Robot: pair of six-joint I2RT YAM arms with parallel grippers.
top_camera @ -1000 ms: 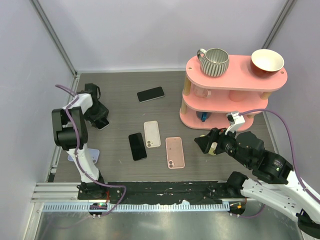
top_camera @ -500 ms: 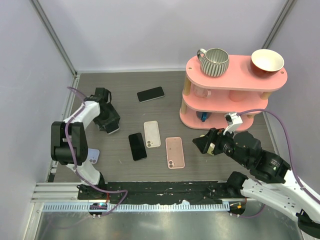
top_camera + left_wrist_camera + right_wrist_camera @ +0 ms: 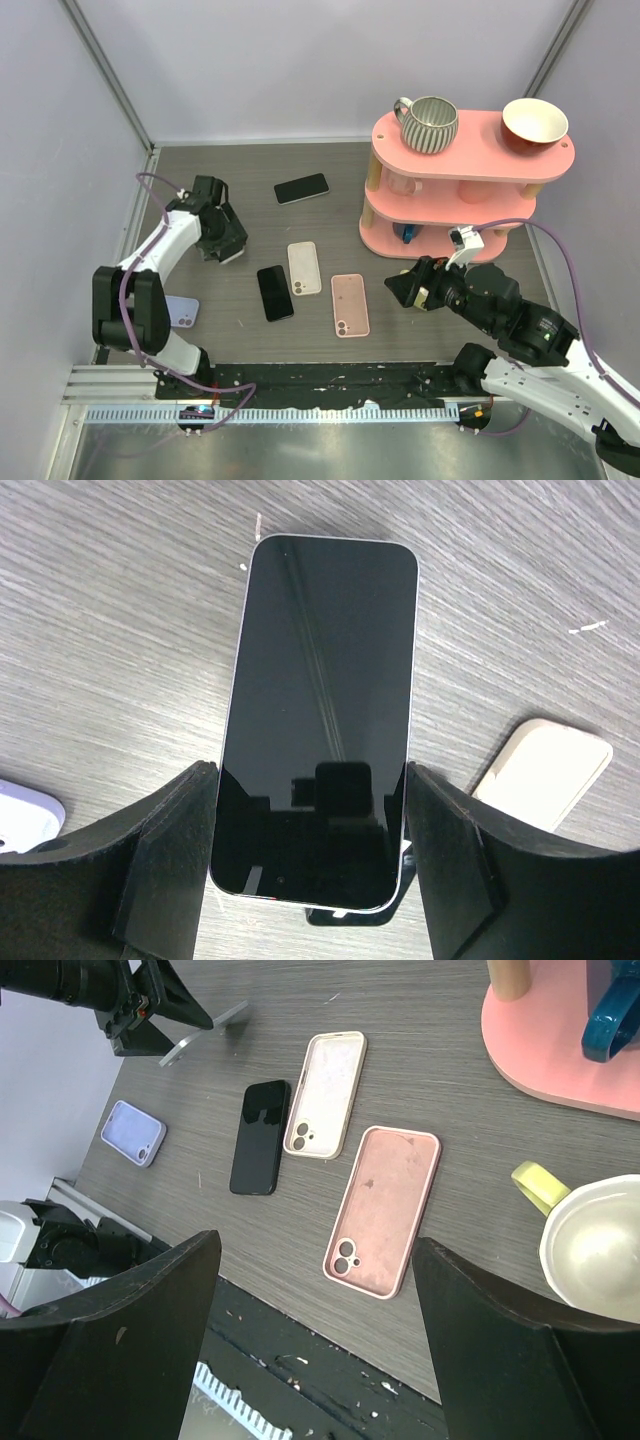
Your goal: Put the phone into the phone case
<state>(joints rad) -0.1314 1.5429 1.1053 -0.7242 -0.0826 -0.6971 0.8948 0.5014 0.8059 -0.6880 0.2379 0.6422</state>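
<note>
My left gripper point(image 3: 226, 248) is shut on a phone point(image 3: 320, 680) with a dark glossy screen, held by its long edges a little above the table; its pale edge point(image 3: 205, 1032) shows in the right wrist view. The gripper hangs left of the middle, apart from the cases. A cream phone case point(image 3: 305, 268) and a pink phone case point(image 3: 350, 304) lie open side up at the centre. A lilac case point(image 3: 181, 312) lies near the left arm's base. My right gripper point(image 3: 400, 288) hovers open and empty, right of the pink case point(image 3: 383, 1210).
A black phone point(image 3: 275, 292) lies beside the cream case, and another point(image 3: 301, 188) lies farther back. A pink three-tier shelf point(image 3: 470, 160) at the back right carries a striped mug point(image 3: 428, 123) and a bowl point(image 3: 534, 124). Walls close in on both sides.
My left arm has swung right, towards the middle, carrying the phone, and the lilac case by its base now shows. The right gripper has barely shifted.
</note>
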